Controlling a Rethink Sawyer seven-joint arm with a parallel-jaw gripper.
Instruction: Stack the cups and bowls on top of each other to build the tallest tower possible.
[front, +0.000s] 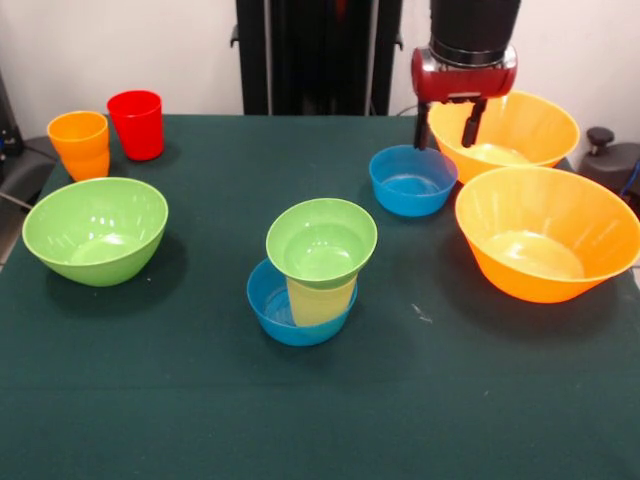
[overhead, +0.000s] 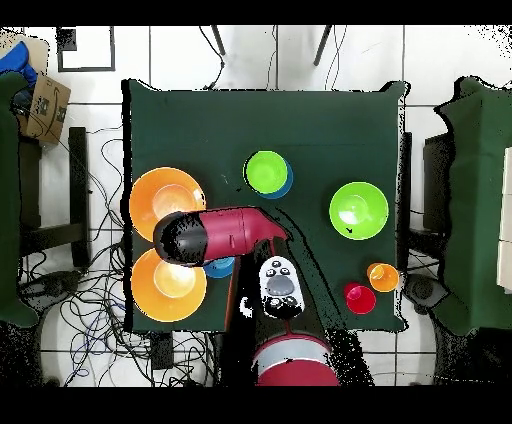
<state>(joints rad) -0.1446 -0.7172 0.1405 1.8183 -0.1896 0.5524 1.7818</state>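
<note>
The tower (front: 315, 275) stands at table centre in the front view: a small blue bowl (front: 275, 310) holding a yellow cup (front: 320, 300), capped by a small green bowl (front: 321, 240). Two very large orange bowls (front: 545, 235) sit touching at 3 o'clock; the large green bowl (front: 95, 230) lies at 9. Another small blue bowl (front: 412, 180) rests at 1 o'clock. Orange cup (front: 80, 143) and red cup (front: 136, 124) stand at 10. The gripper (front: 448, 125) hangs over the far orange bowl's (front: 510, 130) rim, fingers parted, holding nothing.

Dark green table (front: 200, 400); cardboard box (overhead: 42, 108) beside it; tangled cables (overhead: 100, 300) on tiled floor (overhead: 180, 55)
</note>
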